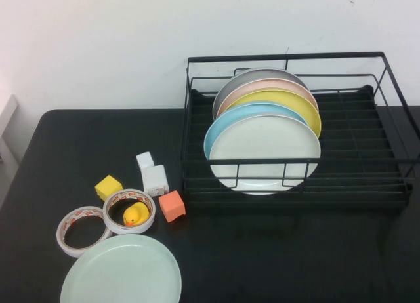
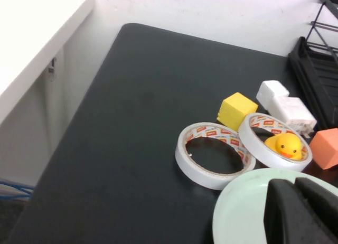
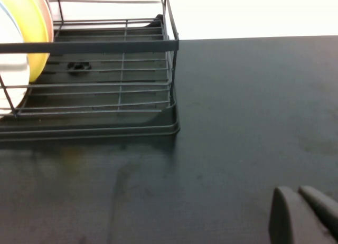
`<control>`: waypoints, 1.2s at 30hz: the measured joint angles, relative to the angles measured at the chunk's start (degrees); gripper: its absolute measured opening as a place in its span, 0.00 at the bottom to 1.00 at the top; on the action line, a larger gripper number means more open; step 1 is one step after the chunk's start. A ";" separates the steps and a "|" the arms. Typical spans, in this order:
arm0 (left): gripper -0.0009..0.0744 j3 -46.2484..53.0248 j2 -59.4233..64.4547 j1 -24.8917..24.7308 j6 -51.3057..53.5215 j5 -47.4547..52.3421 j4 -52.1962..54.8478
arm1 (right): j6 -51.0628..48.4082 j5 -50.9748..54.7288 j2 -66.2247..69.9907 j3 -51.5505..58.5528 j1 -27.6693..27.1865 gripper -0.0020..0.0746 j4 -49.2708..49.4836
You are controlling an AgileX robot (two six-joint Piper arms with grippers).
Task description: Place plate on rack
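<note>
plate [image 1: 121, 271] flat, near-left of rack [image 1: 295, 185] | stiff, slick, light; pinch rim | left gripper [image 2: 302, 212] short of it, together | right gripper [image 3: 303, 212] near-right, together

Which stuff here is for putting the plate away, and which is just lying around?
For the job: mint-green plate, black rack, left gripper short of the plate, right gripper beside the rack.

Lying about: duck, tape rolls, yellow cube, orange block, racked plates.
</note>
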 joint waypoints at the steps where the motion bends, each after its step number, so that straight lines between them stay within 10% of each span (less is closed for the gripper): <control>1: 0.01 0.00 0.00 0.00 0.00 0.00 0.44 | 0.00 0.00 0.00 0.00 0.00 0.02 0.00; 12: 0.01 0.12 0.00 0.00 -0.44 -3.50 -4.15 | 0.00 0.00 0.00 0.00 0.00 0.02 0.00; 23: 0.01 0.12 0.00 0.00 -16.94 -13.71 -49.77 | 0.00 -0.11 0.00 0.00 0.00 0.02 0.52; 36: 0.01 0.12 0.00 0.00 -11.69 -14.32 -57.61 | 7.21 -7.71 0.00 0.49 0.00 0.02 41.83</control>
